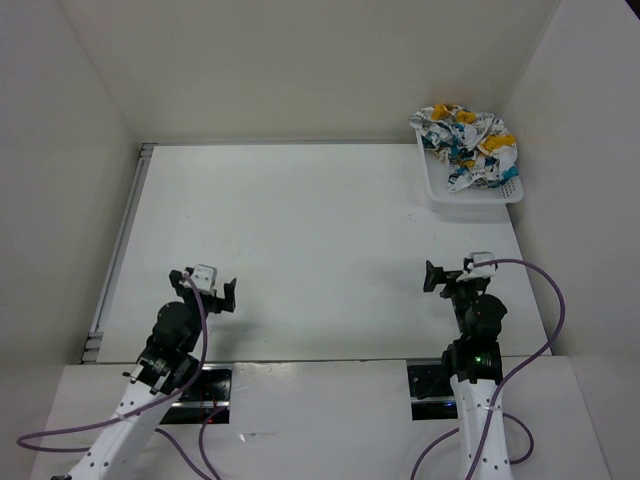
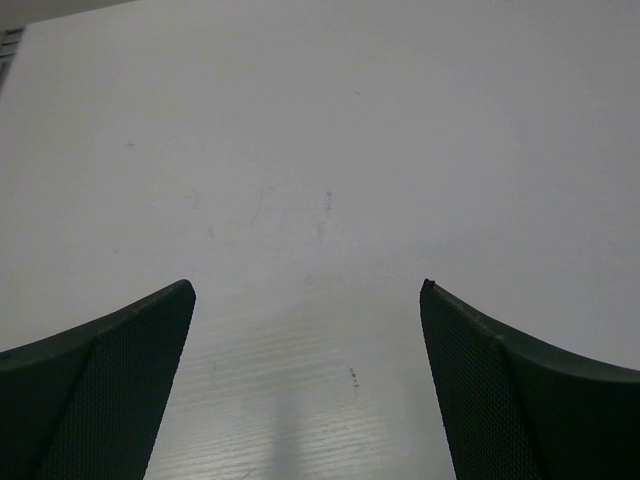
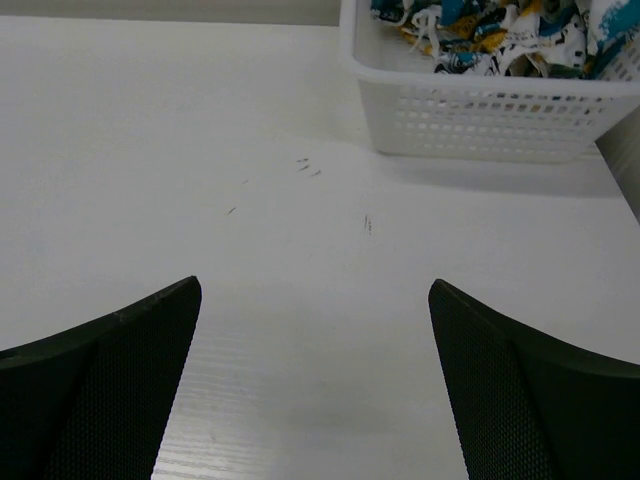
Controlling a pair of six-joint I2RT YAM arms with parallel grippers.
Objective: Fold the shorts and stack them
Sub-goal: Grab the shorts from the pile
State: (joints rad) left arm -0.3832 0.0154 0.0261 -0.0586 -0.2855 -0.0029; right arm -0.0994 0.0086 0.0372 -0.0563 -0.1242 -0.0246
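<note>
The shorts [image 1: 467,143], white with teal, yellow-orange and black print, lie crumpled in a heap inside the white mesh basket [image 1: 478,195] at the table's far right corner. They also show at the top of the right wrist view [image 3: 490,35]. My left gripper [image 1: 204,291] is open and empty near the front left of the table, far from the basket; in its wrist view [image 2: 308,290] only bare table lies between the fingers. My right gripper [image 1: 447,277] is open and empty at the front right, short of the basket, and shows open in its own view [image 3: 314,287].
The white table [image 1: 300,230] is boxed in by white walls at the back and both sides. A metal rail [image 1: 118,250] runs along its left edge. The basket wall [image 3: 480,120] stands ahead and to the right of my right gripper.
</note>
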